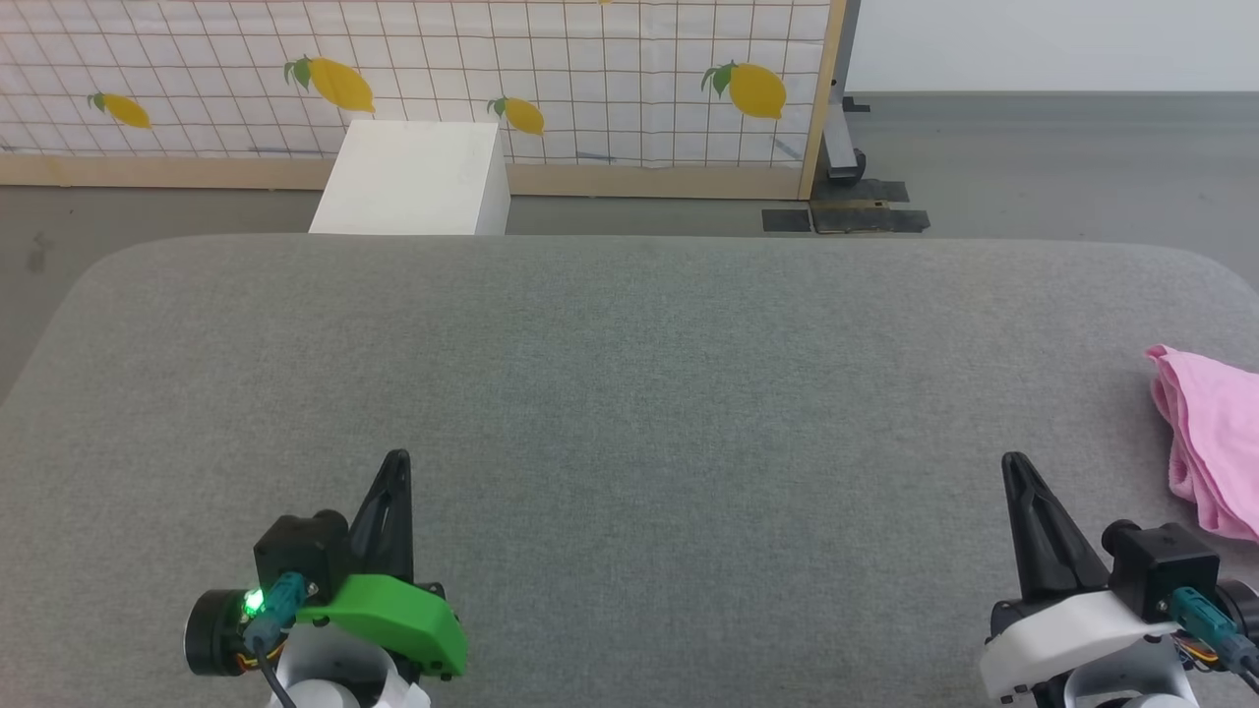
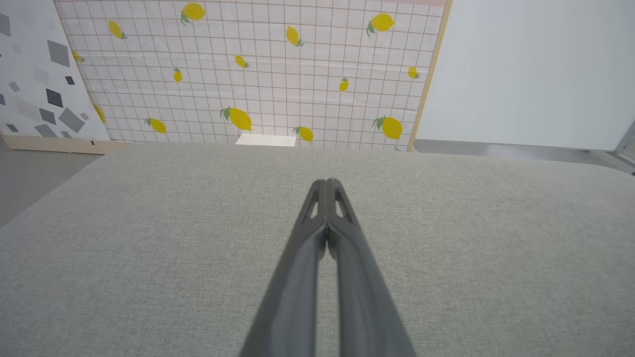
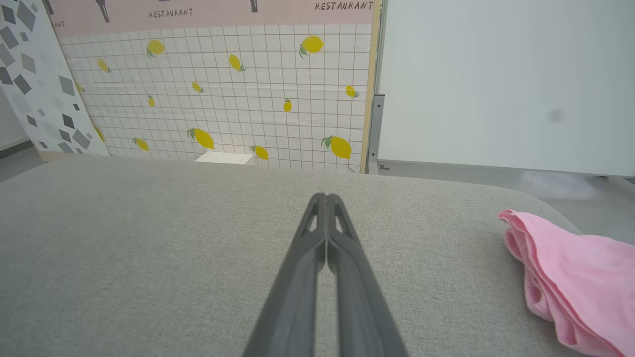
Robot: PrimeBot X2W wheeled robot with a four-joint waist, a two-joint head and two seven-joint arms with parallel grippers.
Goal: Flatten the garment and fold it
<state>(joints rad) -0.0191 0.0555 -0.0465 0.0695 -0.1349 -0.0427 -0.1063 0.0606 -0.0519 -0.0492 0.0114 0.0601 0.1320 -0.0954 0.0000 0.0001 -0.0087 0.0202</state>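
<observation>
Head view is showing the garment [image 1: 1215, 442] lying bunched at the right edge of the grey padded surface [image 1: 629, 374], ahead and to the right of the right gripper [image 1: 1014, 460], near it but apart. Right wrist view is showing the pink cloth off to the right of the fingers. The right gripper is pointing forward at lower right, fingers pressed together, gripping nothing. The left gripper [image 1: 396, 456] is pointing forward at lower left, likewise pinched closed and empty, well apart from the garment.
</observation>
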